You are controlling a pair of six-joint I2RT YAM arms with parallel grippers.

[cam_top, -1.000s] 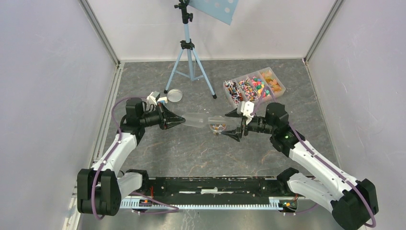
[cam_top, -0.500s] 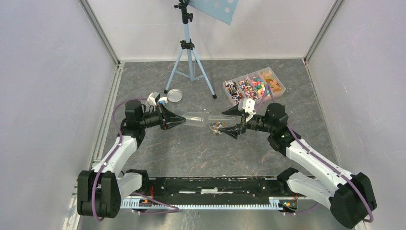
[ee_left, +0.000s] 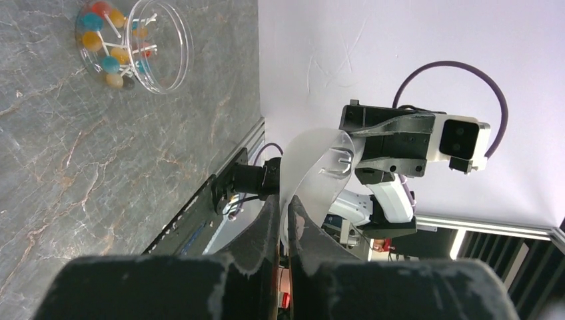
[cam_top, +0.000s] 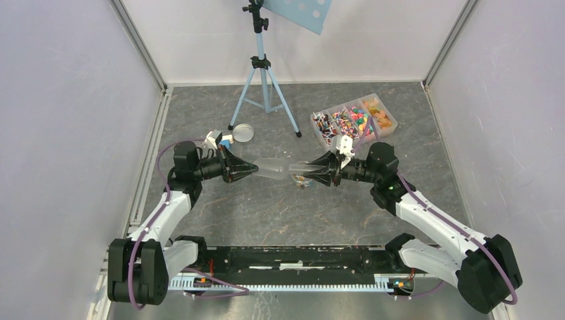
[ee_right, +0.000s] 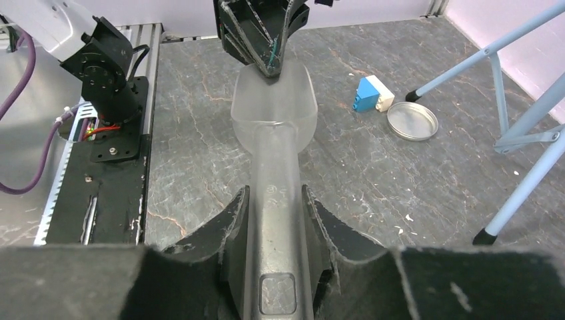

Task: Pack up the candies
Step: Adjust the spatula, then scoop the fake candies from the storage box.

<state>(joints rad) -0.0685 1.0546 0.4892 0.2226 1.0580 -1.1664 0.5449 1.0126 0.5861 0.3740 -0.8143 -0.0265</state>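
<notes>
One scoop [ee_right: 274,113]: frosted clear plastic, rounded bowl, long flat handle with an embossed square; no legible writing. The right gripper [ee_right: 274,200] is clamped on the handle, and the left gripper [ee_left: 283,207] is pinched on the bowl rim. The candies [cam_top: 354,121] are multicoloured and sit in a clear divided tray [cam_top: 390,114] at 1 o'clock. More candies, on white sticks, lie in a round clear dish [ee_left: 174,47] near centre. A round metal lid [ee_right: 412,121] and a blue-and-white block [ee_right: 372,93] are at 10 o'clock.

We see a clear scoop [cam_top: 273,168] spanning mid-desk, pinched between the left end effector [cam_top: 253,170] and right end effector [cam_top: 310,173], barring passage across. A small dish [cam_top: 303,181] sits just under the scoop's right end. Bare desk [cam_top: 266,213] lies open nearer the arms. Behind, a tripod [cam_top: 264,87], a metal lid [cam_top: 242,133] and a tray [cam_top: 394,122] of candies [cam_top: 353,120] crowd the far side.
</notes>
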